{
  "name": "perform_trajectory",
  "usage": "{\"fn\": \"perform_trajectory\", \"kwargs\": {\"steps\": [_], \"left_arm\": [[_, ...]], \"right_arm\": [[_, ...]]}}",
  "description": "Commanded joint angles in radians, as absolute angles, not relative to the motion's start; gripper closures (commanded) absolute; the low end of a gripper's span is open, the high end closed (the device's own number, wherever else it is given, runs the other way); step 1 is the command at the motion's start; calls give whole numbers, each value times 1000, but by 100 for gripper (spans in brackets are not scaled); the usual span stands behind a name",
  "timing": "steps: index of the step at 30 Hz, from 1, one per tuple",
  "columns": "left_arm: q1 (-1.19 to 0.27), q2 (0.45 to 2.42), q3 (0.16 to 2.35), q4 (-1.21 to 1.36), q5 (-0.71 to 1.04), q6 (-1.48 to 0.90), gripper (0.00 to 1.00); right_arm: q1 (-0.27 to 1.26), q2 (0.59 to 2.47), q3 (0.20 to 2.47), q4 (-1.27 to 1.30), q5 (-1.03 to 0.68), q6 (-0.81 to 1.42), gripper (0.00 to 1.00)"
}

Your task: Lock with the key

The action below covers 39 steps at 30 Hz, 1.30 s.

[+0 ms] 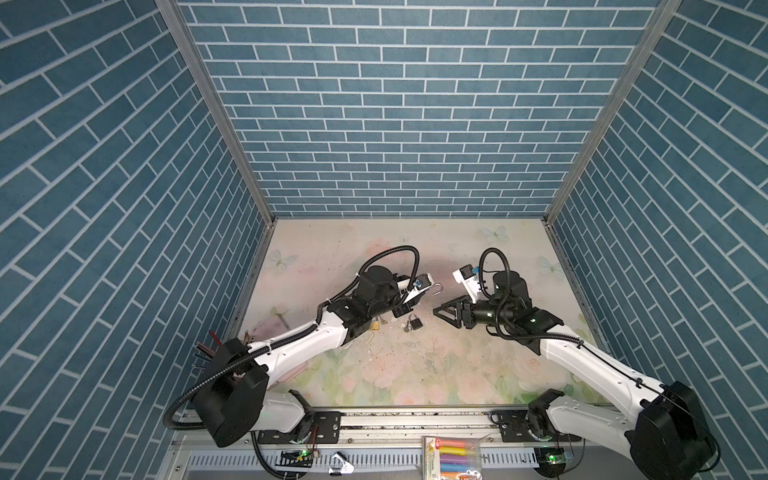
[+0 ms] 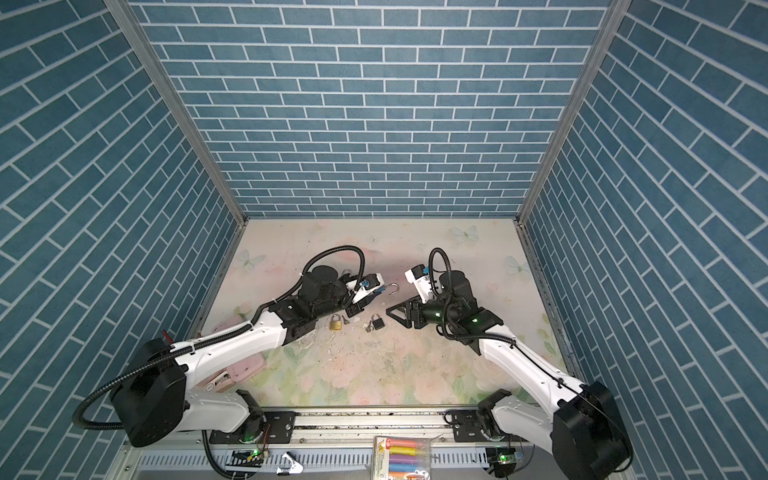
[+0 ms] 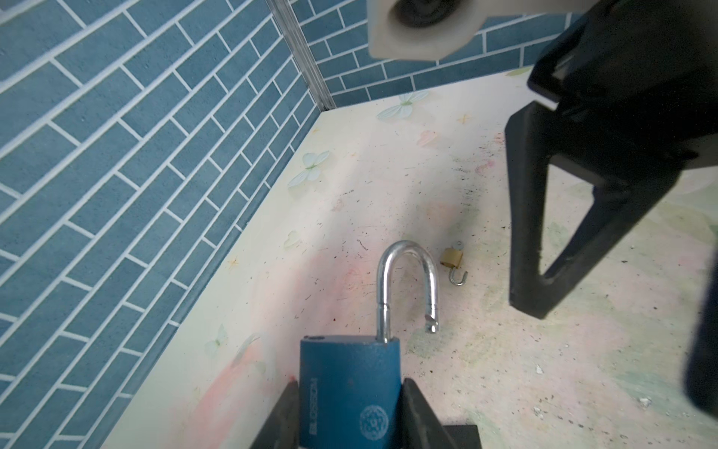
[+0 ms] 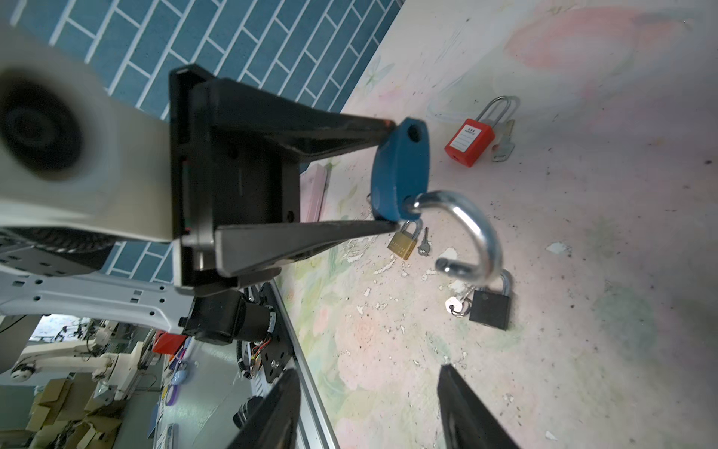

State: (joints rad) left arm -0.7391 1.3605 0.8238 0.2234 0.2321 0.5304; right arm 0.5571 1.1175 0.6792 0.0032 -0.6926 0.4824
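A blue padlock [image 3: 349, 385] is clamped by its body between the fingers of my left gripper [image 3: 349, 388], which is shut on it. Its silver shackle [image 3: 408, 280] stands swung open, the free end off the body. In both top views the shackle [image 1: 436, 289] [image 2: 392, 288] pokes out towards my right gripper [image 1: 435, 311] [image 2: 388, 311], which hangs just short of it. In the right wrist view my right gripper [image 4: 369, 371] is open and empty, facing the shackle [image 4: 478, 233]. This lock's key is hidden.
On the floral table [image 1: 415, 374] lie a brass padlock [image 1: 375, 325] with a key [image 1: 383, 321], a black padlock [image 1: 414, 322] with keys, a red padlock [image 4: 470, 142], and a small open brass padlock [image 3: 452, 258]. A pink box [image 2: 241, 370] sits under the left arm.
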Motion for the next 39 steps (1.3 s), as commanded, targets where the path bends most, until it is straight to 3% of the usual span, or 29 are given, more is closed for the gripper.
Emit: {"fn": "perform_trajectory", "kwargs": {"steps": [1,12,18,24,30,39], "left_arm": [[-737,1330,819,282,268,554,94],[-765,1333,813,255,279,580,93],[-778,1333,811,254,269,583,93],[-779,1346,789,278,260,605,93],[-779,1356,754,302,319,675,93],[-781,1374,752,327,280,686,93]], "right_arm": [[529,1162,723,-10,-625,489,45],[435,1302,814,121,-576,541,49],[400,1360,889,52,-561,522,50],[381,1285,891,-76,-518,504,50],[371,1177,849,-125,-654,613,48],[400,1180,792,-136,-845,735,49]]}}
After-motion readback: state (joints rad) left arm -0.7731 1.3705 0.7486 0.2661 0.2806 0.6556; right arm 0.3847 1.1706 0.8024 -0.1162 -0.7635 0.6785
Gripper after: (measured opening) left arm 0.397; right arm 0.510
